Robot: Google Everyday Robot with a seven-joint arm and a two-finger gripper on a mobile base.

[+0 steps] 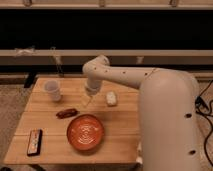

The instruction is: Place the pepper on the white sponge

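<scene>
The pepper (66, 113) is small, dark red-brown and glossy. It lies on the wooden table (120, 117) just left of and above the orange bowl (85, 132). The white sponge (111, 98) is a cream oblong block lying right of the table's middle. My gripper (87, 101) hangs from the white arm over the table, between the pepper and the sponge, left of the sponge and up and to the right of the pepper. It holds nothing that I can see.
A white cup (52, 90) stands at the back left of the table. A black remote-like device (34, 142) lies at the front left corner. My large white arm body (170, 120) covers the table's right side.
</scene>
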